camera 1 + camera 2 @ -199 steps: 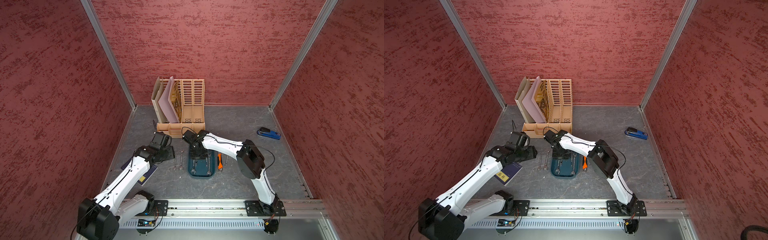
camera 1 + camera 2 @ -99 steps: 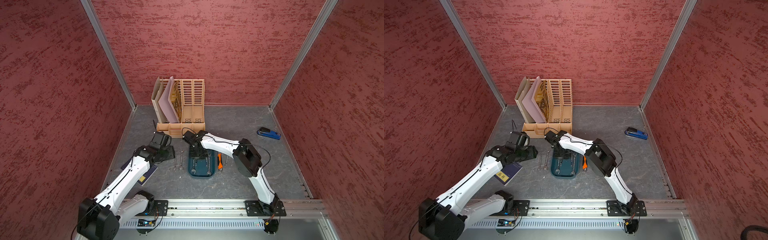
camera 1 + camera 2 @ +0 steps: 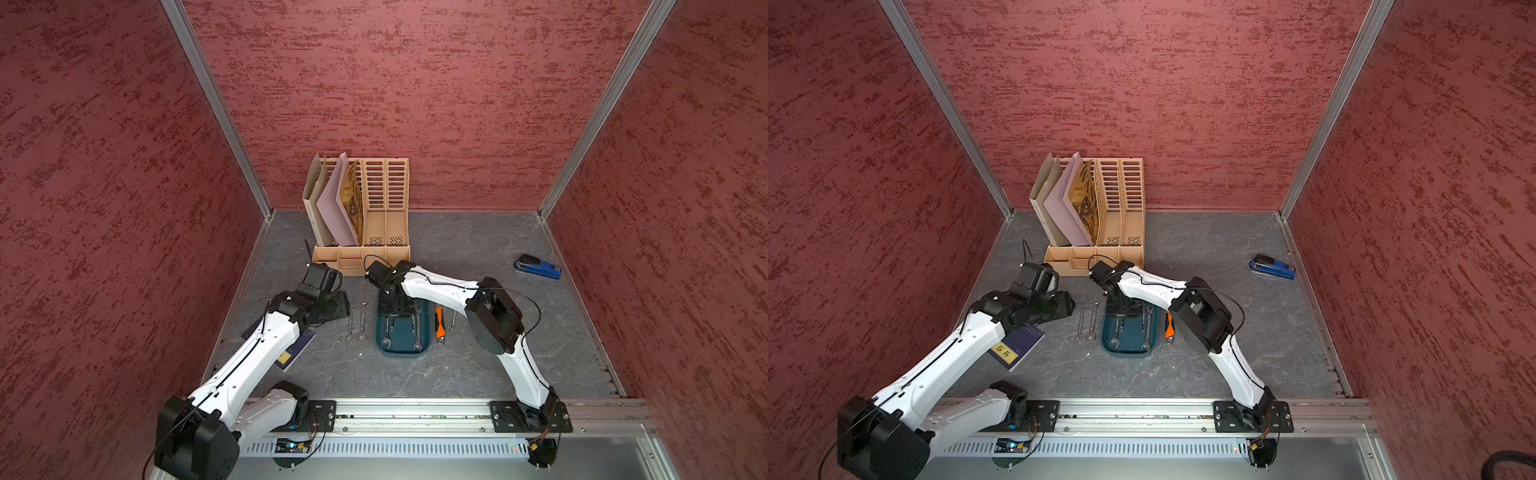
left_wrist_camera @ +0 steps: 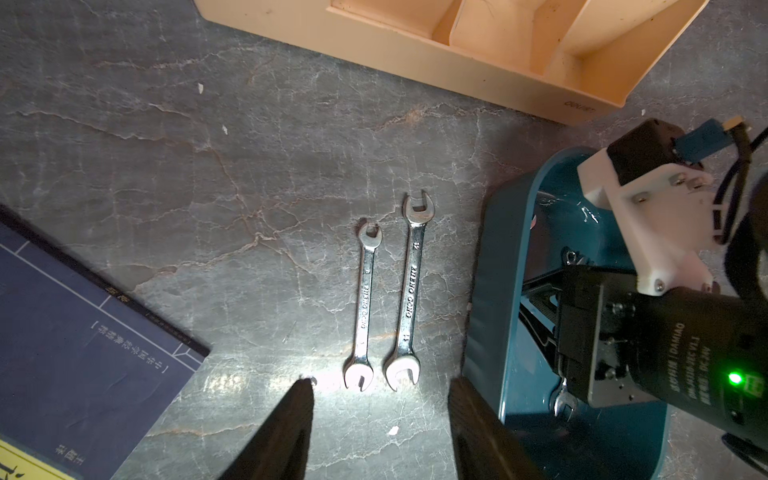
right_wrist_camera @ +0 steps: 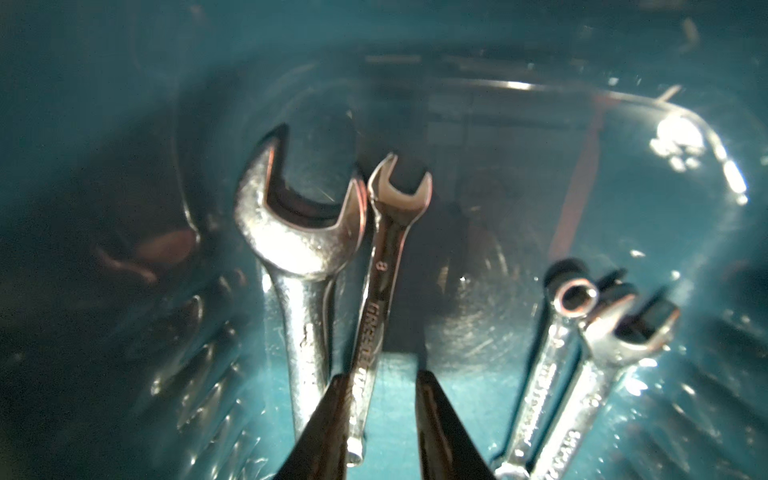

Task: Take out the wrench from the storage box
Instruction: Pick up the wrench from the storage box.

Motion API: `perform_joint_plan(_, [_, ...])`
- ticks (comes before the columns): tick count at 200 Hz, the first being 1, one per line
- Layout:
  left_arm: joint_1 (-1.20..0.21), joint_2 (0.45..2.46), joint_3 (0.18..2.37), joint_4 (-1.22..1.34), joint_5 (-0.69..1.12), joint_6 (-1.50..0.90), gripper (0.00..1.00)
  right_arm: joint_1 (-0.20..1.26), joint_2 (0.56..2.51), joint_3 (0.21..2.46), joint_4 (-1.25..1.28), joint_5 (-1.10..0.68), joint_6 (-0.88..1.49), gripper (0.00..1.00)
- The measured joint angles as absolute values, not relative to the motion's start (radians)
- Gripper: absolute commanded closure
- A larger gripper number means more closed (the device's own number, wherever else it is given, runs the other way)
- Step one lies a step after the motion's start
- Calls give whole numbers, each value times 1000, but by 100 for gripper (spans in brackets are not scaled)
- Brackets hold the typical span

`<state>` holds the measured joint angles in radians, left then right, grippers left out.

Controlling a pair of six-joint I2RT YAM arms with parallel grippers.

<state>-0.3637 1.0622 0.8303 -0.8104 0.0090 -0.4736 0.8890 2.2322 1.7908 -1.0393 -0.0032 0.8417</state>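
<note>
A dark blue book [image 3: 1021, 343] lies at the left of the table [image 3: 478, 365], partly under the left arm. Just beyond it the left hand [image 4: 381, 382] hangs with its fingers partly apart and nothing between them. In its wrist view the tips frame the near ends of a short wrench [image 4: 365, 307] and a longer wrench [image 4: 409, 291]. These lie side by side on the table, just left of the storage box [image 3: 401, 352].

The box is a shallow dark teal tray with rounded corners. It sits mid-table in front of the beige file organizer [image 3: 386, 208]. Both top views show chrome wrenches lying lengthwise in it, with the right arm's wrist over its far end, hiding the fingers. Only the right wrist view shows the inside closely. There a broad wrench [image 5: 299, 232] with an open end lies against a slim wrench [image 5: 386, 249] stamped 8. Apart from these lies a pair of small wrenches [image 5: 552, 357], one overlapping the other.

The right hand [image 5: 380, 374] is down in the box, its fingers partly apart. The slim wrench's shank runs between them, close against one finger [image 5: 332, 415], with a clear gap to the other, so it is not pinched.

Just right of the box lies an orange-handled tool [image 3: 439, 320]. A blue stapler [image 3: 538, 267] lies well apart, near the right wall.
</note>
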Motion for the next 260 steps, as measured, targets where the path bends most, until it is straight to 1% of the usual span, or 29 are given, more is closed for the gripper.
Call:
perform_joint_plan(22, [-364,1062,830,-810,15,-473,45,889,2239,1791,-1039,-3,846,59])
perform_joint_plan(47, [-364,1062,830,-810,21,-473,45,888,2243,1791,-1040,-3,846,59])
perform_joint_plan(65, [-363,1062,830,-810,22,-472,45,888,2243,1791,-1042,0,846,62])
perform_joint_plan(96, [-363,1062,830,-810,23,-468,45,889,2242,1786,-1051,15,838,71])
perform_joint_plan(126, [-361,1062,830,-810,25,-463,45,889,2206,1727,-1049,30,833,75])
perform_joint_plan(154, [-361,1062,830,-810,25,-462,45,889,2172,1674,-1045,30,830,75])
perform_joint_plan(204, [-360,1062,830,-810,25,-462,45,885,2170,1671,-1018,14,820,68])
perform_joint_plan(244, [-360,1062,830,-810,25,-462,45,869,2170,1671,-1002,-2,803,69])
perform_joint_plan(260, [-360,1062,830,-810,25,-462,45,860,2170,1672,-996,-5,796,71])
